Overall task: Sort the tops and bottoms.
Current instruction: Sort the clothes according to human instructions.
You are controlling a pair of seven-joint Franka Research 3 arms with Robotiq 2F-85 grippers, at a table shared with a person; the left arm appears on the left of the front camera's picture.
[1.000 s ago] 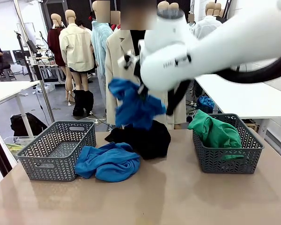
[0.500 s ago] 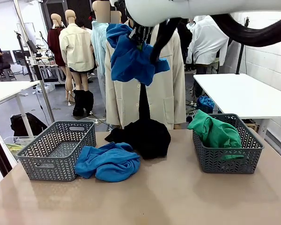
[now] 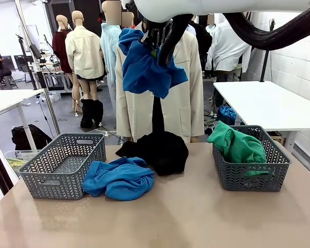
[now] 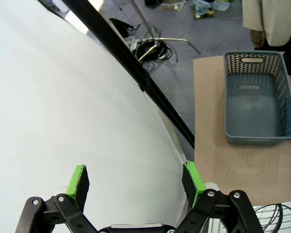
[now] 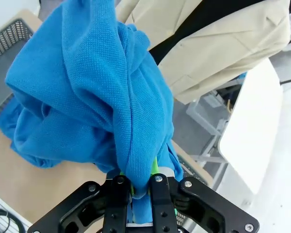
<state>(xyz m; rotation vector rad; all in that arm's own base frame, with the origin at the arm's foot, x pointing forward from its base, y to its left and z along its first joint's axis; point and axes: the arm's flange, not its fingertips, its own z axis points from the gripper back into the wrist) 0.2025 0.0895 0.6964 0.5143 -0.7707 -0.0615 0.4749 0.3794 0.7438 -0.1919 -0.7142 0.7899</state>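
Aloft: the right gripper (image 5: 141, 178) was clamped tight on a bunched fold of the smaller blue top (image 3: 147, 70), which hung high above the table (image 3: 196, 217), in front of the chest of a person's beige jacket (image 3: 185, 103).
Right wrist view: it showed what the front view hid, namely both fingers pinching the cloth, a sliver of green pad, and the top's fine knit.
Left gripper (image 4: 136, 179): its jaws stood wide apart with nothing between them, over a white curved surface.
Left wrist view: it looked down into the left basket (image 4: 257, 97), whose floor was bare, with cables on the floor beyond.
Larger blue top (image 3: 119, 178): heaped on the table just beside the left basket.
Black garment (image 3: 163, 151): piled behind it, touching it.
Green garment (image 3: 237, 144): heaped in the right basket (image 3: 248, 178), spilling over the rim.
Change: a second earlier the held top dangled just above the black garment; it had since been lifted well clear, while everything on the table stayed put.
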